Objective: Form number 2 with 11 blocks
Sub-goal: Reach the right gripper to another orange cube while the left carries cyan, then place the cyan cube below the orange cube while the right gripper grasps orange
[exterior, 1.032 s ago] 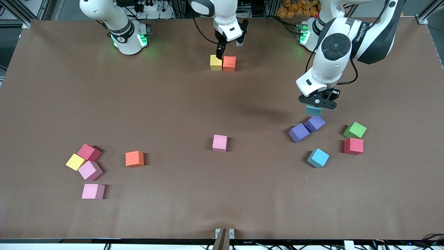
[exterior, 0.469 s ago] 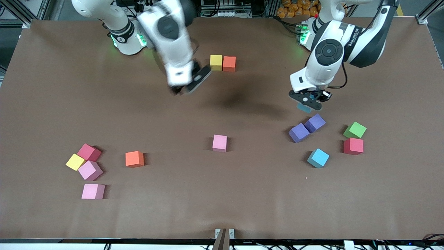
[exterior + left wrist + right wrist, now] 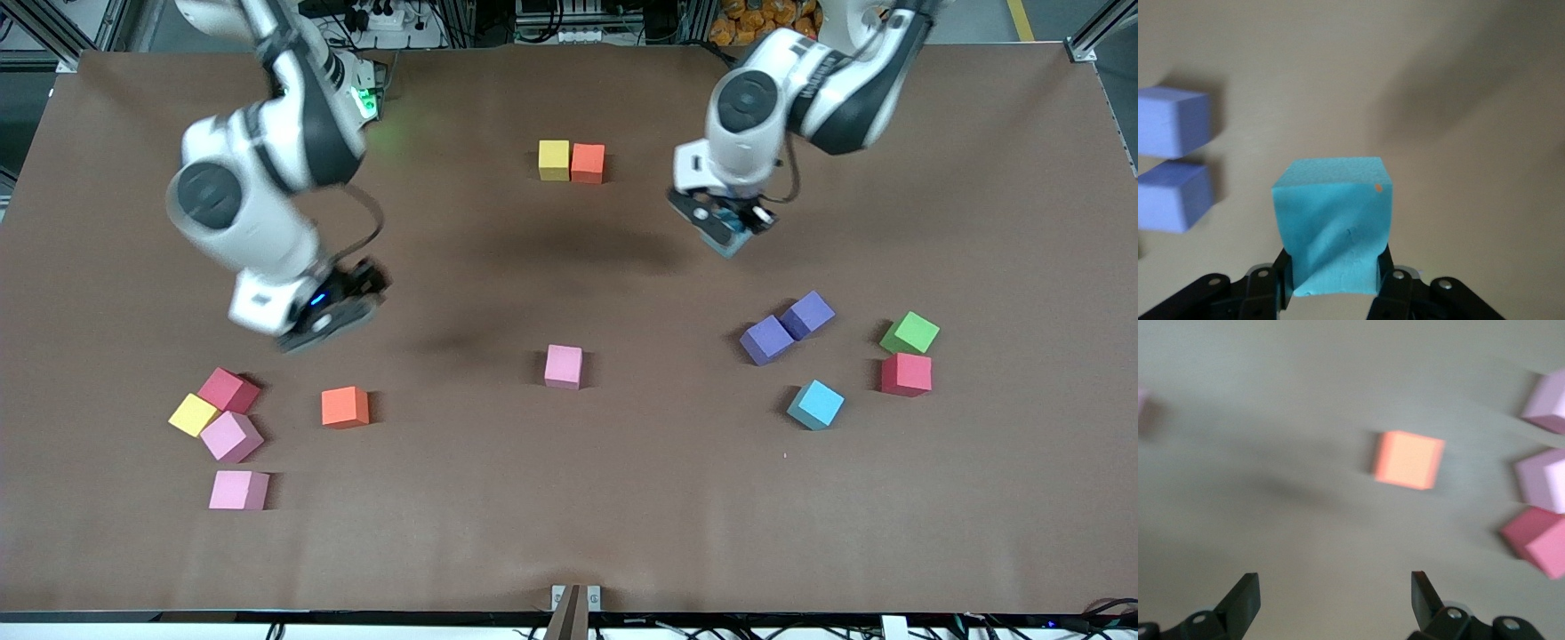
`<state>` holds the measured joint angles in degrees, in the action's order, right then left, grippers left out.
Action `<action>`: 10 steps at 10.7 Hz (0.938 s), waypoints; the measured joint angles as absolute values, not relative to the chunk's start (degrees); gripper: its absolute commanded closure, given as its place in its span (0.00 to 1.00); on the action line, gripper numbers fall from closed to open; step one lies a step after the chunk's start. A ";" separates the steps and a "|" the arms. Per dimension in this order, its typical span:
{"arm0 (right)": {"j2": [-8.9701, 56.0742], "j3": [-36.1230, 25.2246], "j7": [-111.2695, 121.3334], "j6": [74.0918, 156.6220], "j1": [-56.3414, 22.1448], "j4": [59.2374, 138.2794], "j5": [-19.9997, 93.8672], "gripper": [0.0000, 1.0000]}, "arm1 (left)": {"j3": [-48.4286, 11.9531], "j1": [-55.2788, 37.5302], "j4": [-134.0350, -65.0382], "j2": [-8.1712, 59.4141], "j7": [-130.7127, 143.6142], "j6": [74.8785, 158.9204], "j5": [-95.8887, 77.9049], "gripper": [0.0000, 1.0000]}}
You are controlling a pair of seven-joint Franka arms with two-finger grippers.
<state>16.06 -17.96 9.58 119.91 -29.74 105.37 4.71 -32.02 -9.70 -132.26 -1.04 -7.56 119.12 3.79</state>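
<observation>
Brown matte cloth covers my table. One landmark: the yellow-and-orange foam cube pair, touching, near the bases. Nearer the camera than it, toward the right arm's end, my right gripper hangs with jaws spread, over bare cloth above an orange foam cube. Toward the left arm's end, my left gripper pinches a light blue foam cube, dented by the squeeze.
</observation>
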 measured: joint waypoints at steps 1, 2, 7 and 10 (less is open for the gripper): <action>20.28 -17.66 9.78 123.33 -26.59 103.08 6.37 0.00 | -34.97 -9.73 -134.61 -0.99 -7.56 122.61 3.43 0.96; 24.15 -17.28 9.95 127.07 -24.82 101.18 9.85 0.00 | -37.62 -9.76 -137.13 -0.97 -7.54 126.21 3.32 0.96; 37.54 -16.58 9.78 134.01 -24.23 91.36 16.06 0.00 | -45.22 -9.80 -143.31 -0.25 -9.01 134.65 3.29 0.96; 39.23 -16.60 11.85 134.52 -23.09 91.14 16.07 0.00 | -46.23 -9.74 -144.54 1.85 -15.73 137.55 3.28 0.97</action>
<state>39.23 -16.60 11.85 134.52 -23.09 91.14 16.07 -46.23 -9.74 -144.54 1.85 -15.73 137.55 3.28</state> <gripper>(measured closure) 0.000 0.507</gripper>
